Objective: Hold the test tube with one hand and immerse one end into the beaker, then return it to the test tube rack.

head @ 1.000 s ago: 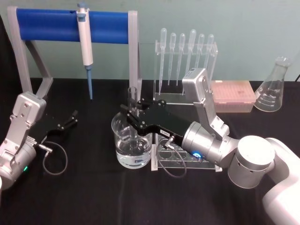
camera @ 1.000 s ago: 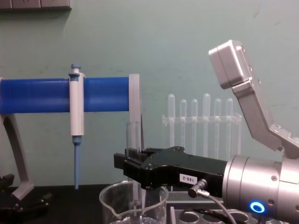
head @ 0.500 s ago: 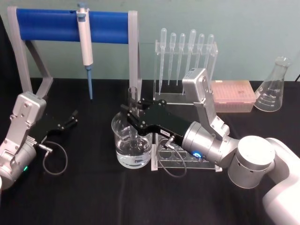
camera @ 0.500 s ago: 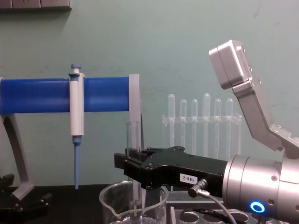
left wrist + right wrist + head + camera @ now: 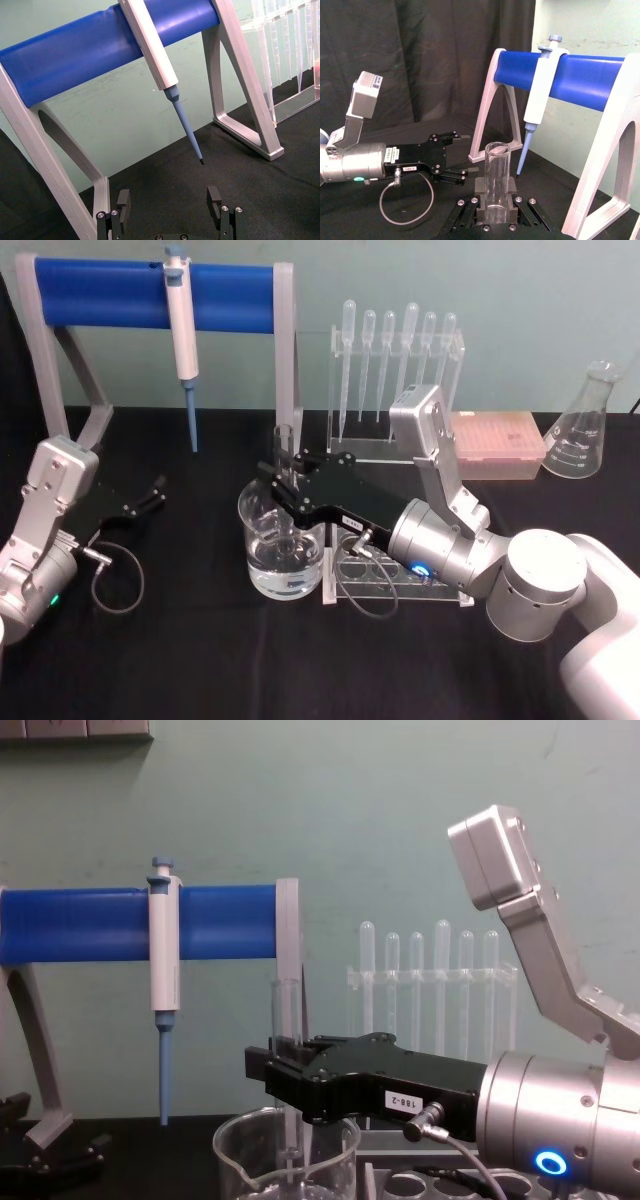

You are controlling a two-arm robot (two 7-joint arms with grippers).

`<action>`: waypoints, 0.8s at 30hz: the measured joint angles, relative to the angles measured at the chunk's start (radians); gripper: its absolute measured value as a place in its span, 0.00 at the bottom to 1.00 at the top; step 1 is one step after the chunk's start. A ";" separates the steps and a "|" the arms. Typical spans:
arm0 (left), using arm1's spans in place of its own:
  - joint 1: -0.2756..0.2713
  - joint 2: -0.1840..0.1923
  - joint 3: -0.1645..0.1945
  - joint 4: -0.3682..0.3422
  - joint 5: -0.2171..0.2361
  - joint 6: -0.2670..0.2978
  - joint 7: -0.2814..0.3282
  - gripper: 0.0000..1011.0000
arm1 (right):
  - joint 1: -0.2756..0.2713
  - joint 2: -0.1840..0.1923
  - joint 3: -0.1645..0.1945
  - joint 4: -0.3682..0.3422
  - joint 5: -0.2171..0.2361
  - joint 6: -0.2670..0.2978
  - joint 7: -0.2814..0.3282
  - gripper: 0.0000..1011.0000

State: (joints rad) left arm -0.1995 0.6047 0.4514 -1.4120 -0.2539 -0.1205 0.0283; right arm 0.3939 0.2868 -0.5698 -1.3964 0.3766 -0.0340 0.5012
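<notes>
Right hand (image 5: 284, 476) holds test tube (image 5: 284, 1008) upright in beaker (image 5: 256, 542).

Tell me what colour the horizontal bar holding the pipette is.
The bar is blue, clearest in the head view.

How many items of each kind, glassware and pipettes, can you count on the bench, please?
Test tube, held by the right gripper: 1
Beaker: 1
Conical flask: 1
Plastic bulb pipettes: 6
Micropipette: 1
Total: 10
</notes>
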 joint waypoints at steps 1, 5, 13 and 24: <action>0.000 0.000 0.000 0.000 0.000 0.000 0.000 0.99 | 0.000 0.000 0.000 0.000 0.000 0.000 0.000 0.24; 0.000 0.000 0.000 0.000 0.000 0.000 0.000 0.99 | 0.000 0.000 0.000 0.000 0.000 0.000 0.000 0.24; 0.000 0.000 0.000 0.000 0.000 0.000 0.000 0.99 | 0.000 0.000 0.000 0.000 0.001 0.000 0.000 0.24; 0.000 0.000 0.000 0.000 0.000 0.000 0.000 0.99 | 0.000 0.000 0.000 0.000 0.001 0.000 0.000 0.24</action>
State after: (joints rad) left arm -0.1995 0.6047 0.4514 -1.4120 -0.2539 -0.1205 0.0283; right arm 0.3939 0.2868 -0.5698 -1.3964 0.3775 -0.0340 0.5013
